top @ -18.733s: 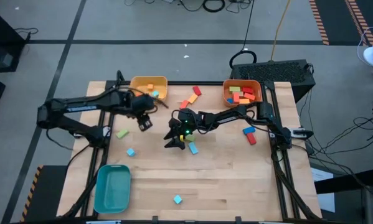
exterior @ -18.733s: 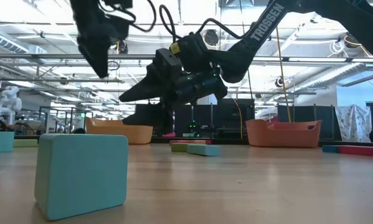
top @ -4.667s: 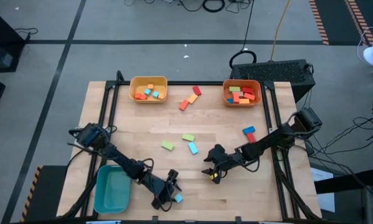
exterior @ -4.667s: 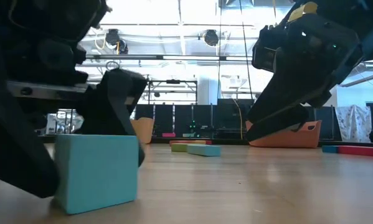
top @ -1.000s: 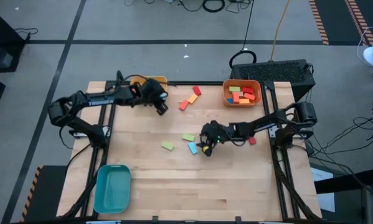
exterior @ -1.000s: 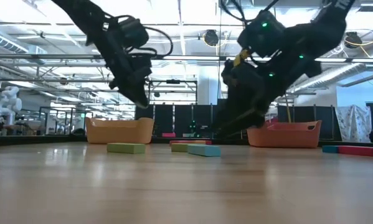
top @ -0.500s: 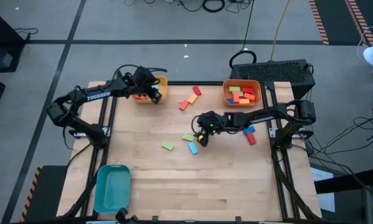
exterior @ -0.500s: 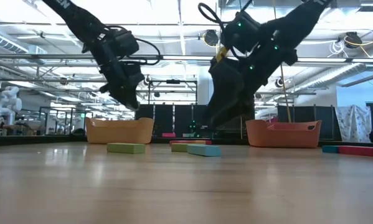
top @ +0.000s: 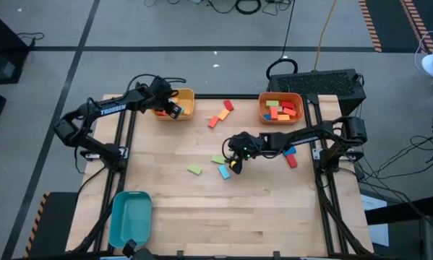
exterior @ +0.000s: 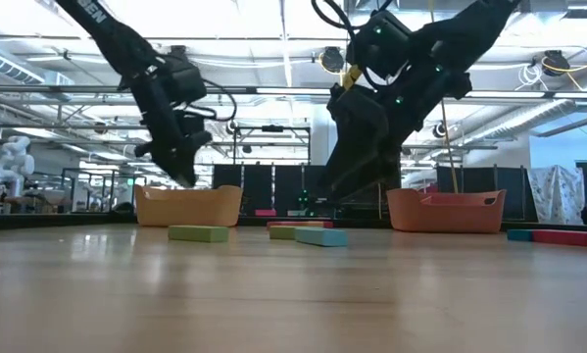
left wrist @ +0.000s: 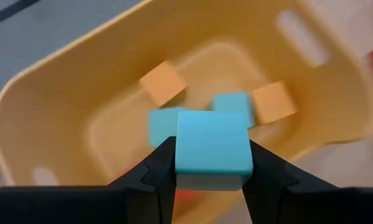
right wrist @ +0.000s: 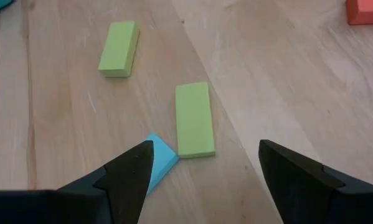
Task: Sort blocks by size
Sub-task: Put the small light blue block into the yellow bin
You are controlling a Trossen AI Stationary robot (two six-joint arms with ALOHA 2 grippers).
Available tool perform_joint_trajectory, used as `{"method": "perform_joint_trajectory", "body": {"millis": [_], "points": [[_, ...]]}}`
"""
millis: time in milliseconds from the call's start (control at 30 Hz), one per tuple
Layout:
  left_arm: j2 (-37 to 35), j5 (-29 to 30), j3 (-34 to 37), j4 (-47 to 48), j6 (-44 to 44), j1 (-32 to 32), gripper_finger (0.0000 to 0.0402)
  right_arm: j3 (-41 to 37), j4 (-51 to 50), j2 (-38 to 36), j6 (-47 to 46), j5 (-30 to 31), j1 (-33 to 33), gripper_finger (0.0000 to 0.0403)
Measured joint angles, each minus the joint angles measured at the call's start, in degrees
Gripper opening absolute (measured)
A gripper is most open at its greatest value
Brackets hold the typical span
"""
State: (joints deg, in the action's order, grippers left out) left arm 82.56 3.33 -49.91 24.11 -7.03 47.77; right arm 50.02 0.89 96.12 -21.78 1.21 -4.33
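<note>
Blocks: a light blue cube [left wrist: 212, 148] sits clamped in the left pincer [left wrist: 210, 163], held above the yellow bin [left wrist: 55, 124], where small orange and blue cubes already lie. Best release: centre over the bin floor, lower inside the walls, then part the fingers so the cube doesn't bounce out. Right pincer [right wrist: 203, 163] hangs with fingers wide apart and empty over the mid surface [top: 274, 209], above two green bars [right wrist: 193, 118] and a blue block [right wrist: 159, 158] touching the nearer bar's corner.
</note>
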Motion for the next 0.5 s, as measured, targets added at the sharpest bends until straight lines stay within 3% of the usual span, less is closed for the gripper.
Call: {"method": "perform_joint_trajectory", "body": {"millis": [233, 500], "points": [[0.0, -0.1, 2.9, -0.2, 0.0, 2.3, 0.0139, 4.9, -8.0, 0.0, -0.1, 0.2, -3.9, 0.0276], [0.0, -0.2, 4.4, -4.8, 0.0, 3.0, 0.0177, 16.2, -19.6, 0.3, 7.0, 5.6, -9.4, 0.0276]]}}
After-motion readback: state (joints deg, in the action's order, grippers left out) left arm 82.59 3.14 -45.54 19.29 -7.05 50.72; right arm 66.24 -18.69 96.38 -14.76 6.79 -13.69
